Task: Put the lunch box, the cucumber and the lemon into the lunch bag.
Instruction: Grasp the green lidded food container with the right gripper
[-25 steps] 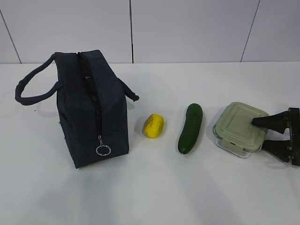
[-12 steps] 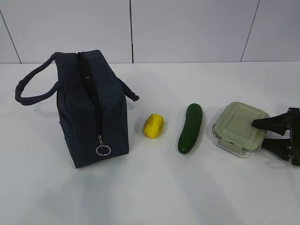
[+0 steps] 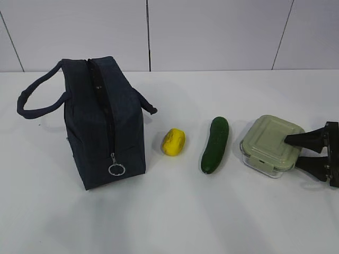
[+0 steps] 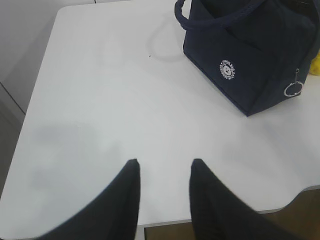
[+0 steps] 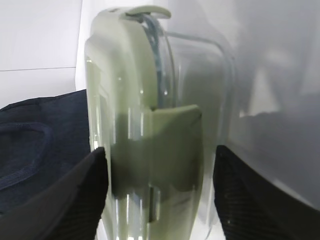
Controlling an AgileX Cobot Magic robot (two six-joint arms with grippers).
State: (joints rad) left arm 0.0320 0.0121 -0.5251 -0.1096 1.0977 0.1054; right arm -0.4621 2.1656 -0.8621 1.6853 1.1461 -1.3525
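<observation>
The lunch box [image 3: 270,144], clear glass under a sage-green lid, sits at the table's right; its side fills the right wrist view [image 5: 150,125]. My right gripper [image 3: 292,152] [image 5: 159,155] is shut on it, one finger on the lid and the other against the glass base. The dark green cucumber [image 3: 215,144] lies left of the box, then the yellow lemon [image 3: 173,142] [image 4: 316,65]. The navy lunch bag [image 3: 106,127] [image 4: 250,60] stands upright at the left. My left gripper [image 4: 163,162] hangs open over bare table, well short of the bag.
The bag's metal ring pull [image 3: 116,169] hangs low on its near end, and its loop handles stick out to both sides. The white table's front edge [image 4: 225,215] lies just under my left gripper. A white panelled wall stands behind the table.
My right gripper's fingers have drawn in onto the lunch box, and the box shifted very slightly. Bag, lemon and cucumber have not moved.
</observation>
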